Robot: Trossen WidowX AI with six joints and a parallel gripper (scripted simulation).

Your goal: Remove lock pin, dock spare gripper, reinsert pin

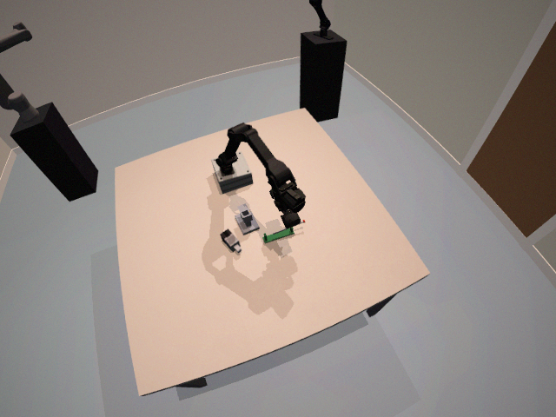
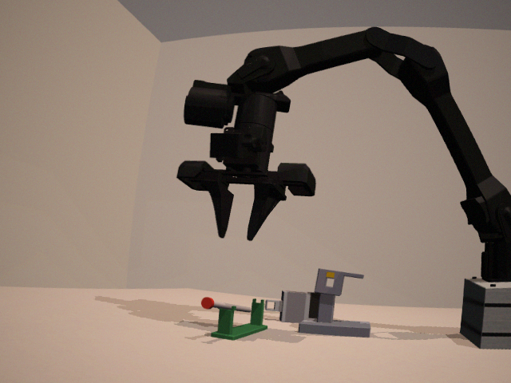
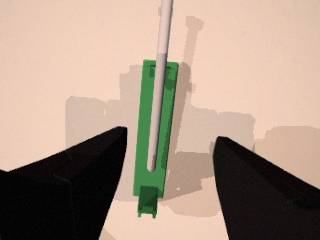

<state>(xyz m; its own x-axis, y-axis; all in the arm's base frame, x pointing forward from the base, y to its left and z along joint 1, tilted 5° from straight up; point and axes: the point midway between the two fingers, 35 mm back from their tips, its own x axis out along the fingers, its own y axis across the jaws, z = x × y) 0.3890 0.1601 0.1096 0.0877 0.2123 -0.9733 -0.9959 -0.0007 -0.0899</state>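
Fingers [image 1: 290, 225] [image 2: 235, 238] part-spread, holding nothing, above green stand [image 1: 279, 235] [image 2: 240, 331] [image 3: 155, 130]; pin [image 2: 231, 305] [image 3: 158, 95] rests on it, presumably parked until the spare gripper [image 1: 230, 241] [image 2: 294, 306] is docked.

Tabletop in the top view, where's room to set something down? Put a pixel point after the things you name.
Between the pin's red head [image 1: 303, 221] [image 2: 207, 302] and the right edge of the table [image 1: 179, 350] [image 2: 247, 362] [image 3: 280, 50]; also between the spare gripper [image 1: 230, 240] [image 2: 294, 306] and left edge. Crowded: spare gripper, mount [image 1: 252, 226] [image 2: 334, 329], green stand [image 1: 278, 235] [image 2: 245, 331] [image 3: 145, 115], with the hand [image 1: 290, 224] [image 2: 235, 238] [image 3: 171, 142] above it.
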